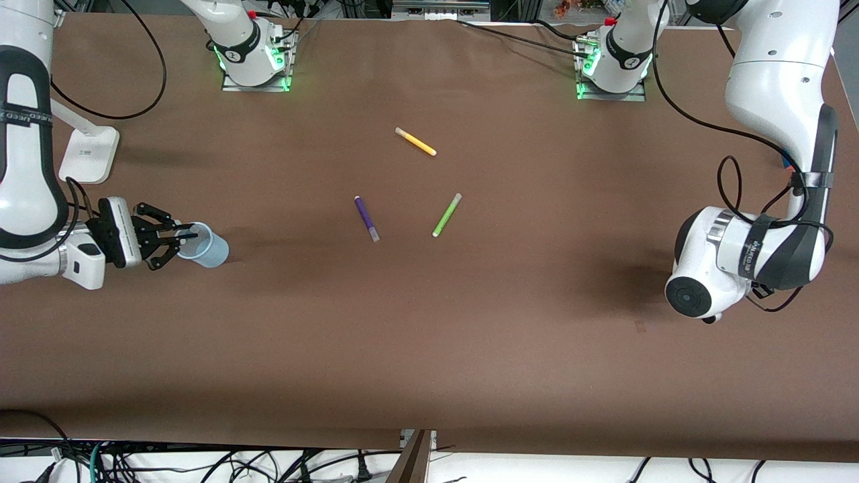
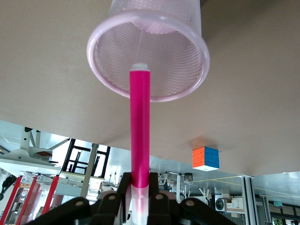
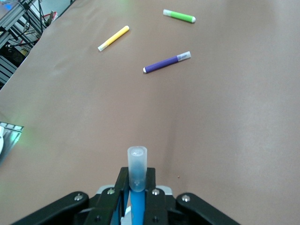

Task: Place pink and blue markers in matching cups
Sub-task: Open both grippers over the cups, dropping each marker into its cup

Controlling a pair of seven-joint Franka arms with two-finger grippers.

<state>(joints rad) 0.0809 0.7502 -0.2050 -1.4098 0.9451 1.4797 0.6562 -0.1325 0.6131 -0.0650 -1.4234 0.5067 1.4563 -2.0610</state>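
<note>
My left gripper (image 2: 140,199) is shut on the pale cap end of the pink marker (image 2: 139,131). The marker's tip points into the mouth of the pale pink cup (image 2: 154,56); I cannot tell if the tip is inside. In the front view the left arm's wrist (image 1: 711,268) hides this gripper, marker and cup. My right gripper (image 1: 182,238) is over the rim of the pale blue cup (image 1: 207,247), toward the right arm's end of the table. In the right wrist view this gripper (image 3: 137,185) is shut on the blue marker (image 3: 137,166), grey cap up. The cup is hidden there.
A yellow pen (image 1: 415,141), a dark purple pen (image 1: 366,218) and a lime-green pen (image 1: 446,215) lie mid-table. A white stand base (image 1: 88,155) sits near the right arm. A colour cube (image 2: 205,158) rests near the table edge by the pink cup.
</note>
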